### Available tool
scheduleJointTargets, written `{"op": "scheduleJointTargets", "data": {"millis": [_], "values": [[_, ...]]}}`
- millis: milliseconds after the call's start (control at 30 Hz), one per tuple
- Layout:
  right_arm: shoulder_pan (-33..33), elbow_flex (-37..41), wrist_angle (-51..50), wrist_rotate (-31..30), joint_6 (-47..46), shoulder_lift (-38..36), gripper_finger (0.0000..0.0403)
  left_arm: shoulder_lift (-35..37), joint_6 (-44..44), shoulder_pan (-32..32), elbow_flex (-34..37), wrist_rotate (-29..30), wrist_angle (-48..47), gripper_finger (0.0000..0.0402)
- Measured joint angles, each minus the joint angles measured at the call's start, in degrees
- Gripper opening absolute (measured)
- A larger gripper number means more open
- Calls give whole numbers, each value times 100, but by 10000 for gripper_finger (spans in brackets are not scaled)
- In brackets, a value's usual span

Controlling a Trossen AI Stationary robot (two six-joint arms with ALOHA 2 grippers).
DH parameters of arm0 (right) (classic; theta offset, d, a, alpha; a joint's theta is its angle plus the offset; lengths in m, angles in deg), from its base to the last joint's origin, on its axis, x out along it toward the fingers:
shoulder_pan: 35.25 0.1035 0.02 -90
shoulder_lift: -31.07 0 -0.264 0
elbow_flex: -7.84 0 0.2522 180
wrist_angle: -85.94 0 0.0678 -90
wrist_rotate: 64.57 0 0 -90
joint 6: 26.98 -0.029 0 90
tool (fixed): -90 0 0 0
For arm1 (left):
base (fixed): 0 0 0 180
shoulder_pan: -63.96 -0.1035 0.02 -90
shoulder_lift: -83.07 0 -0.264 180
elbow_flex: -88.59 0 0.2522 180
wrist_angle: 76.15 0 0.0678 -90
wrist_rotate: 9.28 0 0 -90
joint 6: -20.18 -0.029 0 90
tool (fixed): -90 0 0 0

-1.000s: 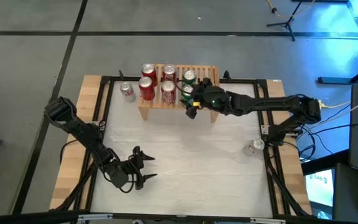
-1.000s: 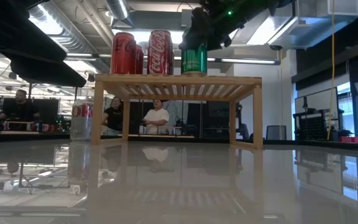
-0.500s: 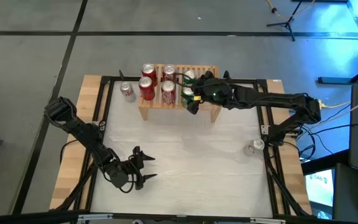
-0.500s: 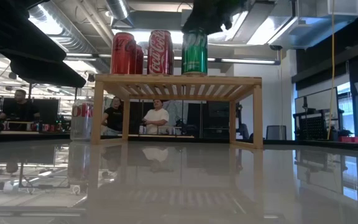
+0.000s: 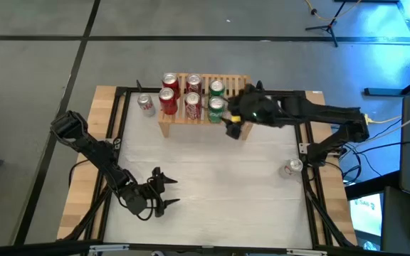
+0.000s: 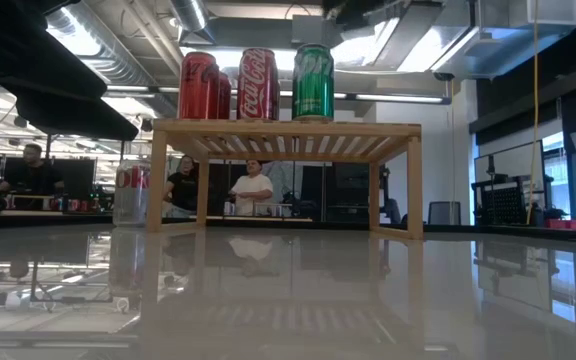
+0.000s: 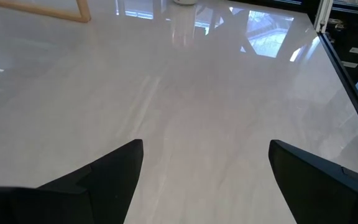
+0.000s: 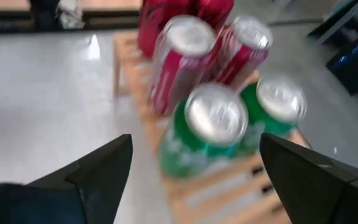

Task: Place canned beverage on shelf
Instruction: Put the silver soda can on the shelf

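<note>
Six cans stand on the shelf (image 5: 242,80), the front green can (image 5: 216,108) upright beside the red ones, so the right pincer (image 5: 235,125), wide and empty just right of it, should draw back level without brushing it.

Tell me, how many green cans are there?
2. Both stand on the shelf: one green can at the back, the other green can in front, near the right hand.
</note>
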Motion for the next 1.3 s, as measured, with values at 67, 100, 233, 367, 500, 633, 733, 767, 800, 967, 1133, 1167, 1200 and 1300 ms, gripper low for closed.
{"op": "scheduleJointTargets", "data": {"millis": [67, 100, 233, 367, 500, 633, 733, 767, 800, 967, 1133, 1167, 1200, 1300], "values": [[260, -134, -515, -141, -255, -63, 348, 0, 1, 0, 0, 0, 25, 337], [403, -160, -713, -204, -379, -118, 348, 0, 1, 0, 0, 0, 57, 337], [977, -142, -1597, -556, -1071, -359, 348, 0, -3, 0, 2, -53, 146, 337], [1573, -142, -2560, -1057, -1984, -535, 348, 0, -1, 0, 2, -87, 163, 337], [2125, -138, -3497, -1340, -2998, -628, 348, 0, 1, 0, 2, -87, 163, 337], [2624, -128, -4222, -1593, -4003, -673, 348, 0, 12, 2, 2, -87, 168, 337], [2913, 94, -4138, -1566, -4254, -837, 348, 0, 14, 1, 2, -87, 187, 337], [3008, 171, -4170, -1546, -4450, -880, 348, 0, 12, 2, 2, -88, 198, 337], [3049, 285, -4175, -1511, -4632, -949, 348, 0, 12, 2, 2, -90, 203, 337], [3155, 1202, -4185, -1064, -5352, -1514, 348, 0, 12, 2, 2, -109, 209, 337], [3156, 2195, -4198, -274, -6161, -2219, 348, 0, 12, 2, 2, -109, 211, 337], [3155, 2365, -4201, -63, -6316, -2316, 348, 0, 12, 2, 2, -109, 209, 337], [3155, 2526, -4195, 119, -6452, -2413, 348, 0, 12, 2, 2, -109, 211, 337], [3155, 2935, -4198, 563, -6741, -2588, 348, 0, 12, 2, 2, -107, 209, 337]]}}
